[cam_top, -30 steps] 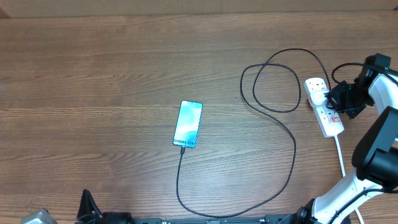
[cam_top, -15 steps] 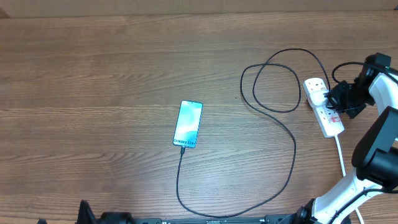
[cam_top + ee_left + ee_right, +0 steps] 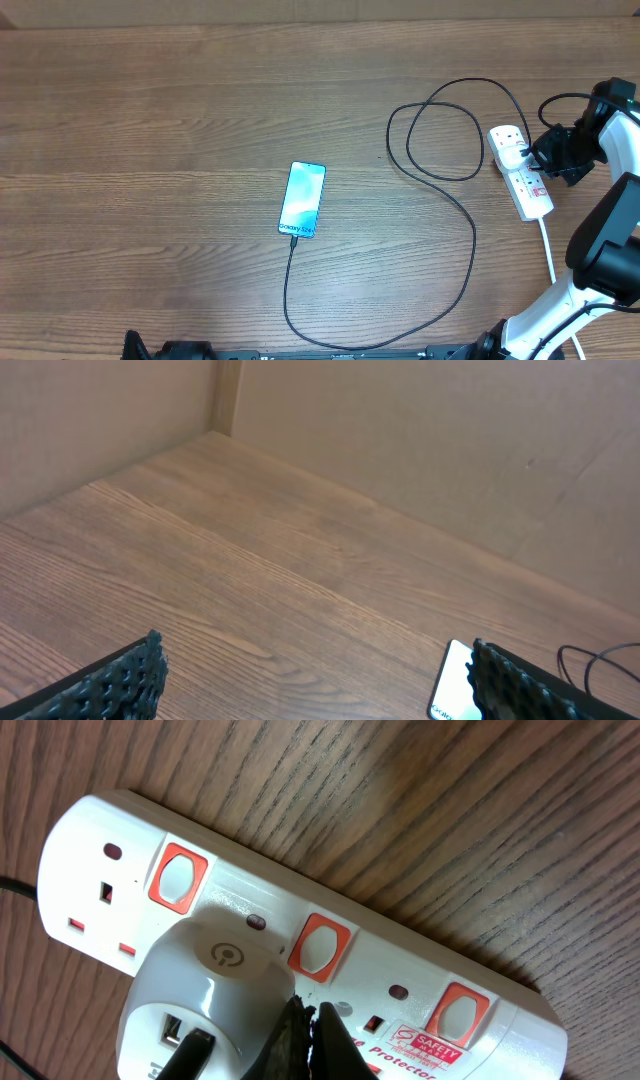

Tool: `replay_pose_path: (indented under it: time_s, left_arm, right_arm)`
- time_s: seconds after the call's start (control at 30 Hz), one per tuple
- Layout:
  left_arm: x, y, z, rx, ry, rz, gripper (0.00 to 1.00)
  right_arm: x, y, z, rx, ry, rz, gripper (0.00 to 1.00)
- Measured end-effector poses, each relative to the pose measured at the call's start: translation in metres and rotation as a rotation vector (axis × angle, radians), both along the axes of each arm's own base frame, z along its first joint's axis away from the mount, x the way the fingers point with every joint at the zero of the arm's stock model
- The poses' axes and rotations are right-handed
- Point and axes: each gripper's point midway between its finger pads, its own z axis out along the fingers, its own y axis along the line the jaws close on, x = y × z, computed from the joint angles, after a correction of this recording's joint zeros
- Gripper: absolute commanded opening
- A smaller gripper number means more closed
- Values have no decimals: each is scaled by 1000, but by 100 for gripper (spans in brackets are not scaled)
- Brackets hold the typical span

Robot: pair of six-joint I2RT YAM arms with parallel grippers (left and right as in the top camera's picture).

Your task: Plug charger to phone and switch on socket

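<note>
The phone (image 3: 302, 200) lies flat mid-table with its blue-teal screen lit. It also shows at the lower right of the left wrist view (image 3: 453, 682). The black charger cable (image 3: 470, 235) runs from the phone's near end, loops round, and ends at the white adapter (image 3: 510, 152), which sits in the white power strip (image 3: 530, 195). In the right wrist view the adapter (image 3: 205, 985) is plugged into the strip (image 3: 240, 885), with the cable in its USB port. My right gripper (image 3: 310, 1020) is shut and empty, its tips beside the adapter just below the middle red switch (image 3: 322, 948). My left gripper (image 3: 315, 665) is open and empty above the table.
The strip's white cord (image 3: 547, 250) runs toward the front edge on the right. Cardboard walls (image 3: 420, 450) stand along the far and left sides of the wooden table (image 3: 150, 150). The right arm's base (image 3: 437, 351) stands at the front right.
My right gripper has risen slightly. The left arm has moved partly out of the overhead view's bottom-left corner.
</note>
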Motion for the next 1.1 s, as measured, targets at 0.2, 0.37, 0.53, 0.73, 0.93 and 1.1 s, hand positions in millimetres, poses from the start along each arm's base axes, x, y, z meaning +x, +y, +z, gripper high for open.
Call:
replay_pose_path:
  time_s: [0.2,0.37,0.53,0.73,0.93,1.1]
  left_arm:
    - [0,0,0,-9,-3,2,99]
    - [0,0,0,-10,-3,2,100]
    - [0,0,0,-10,-3,3,100]
    - [0,0,0,-10,-3,3,99]
    - [0,0,0,-10,-3,2,99]
    - [0,0,0,-10,-3,2,100]
  right_arm:
    - [0,0,0,0,0,0,4]
    - [0,0,-2,1,3,0,4]
    - [-1,0,-8,7,16,0,4]
    - [0,0,-11,10,21,0,4]
    - [0,0,-16,14,28,0,4]
    - [0,2,-19,24,32,1,4]
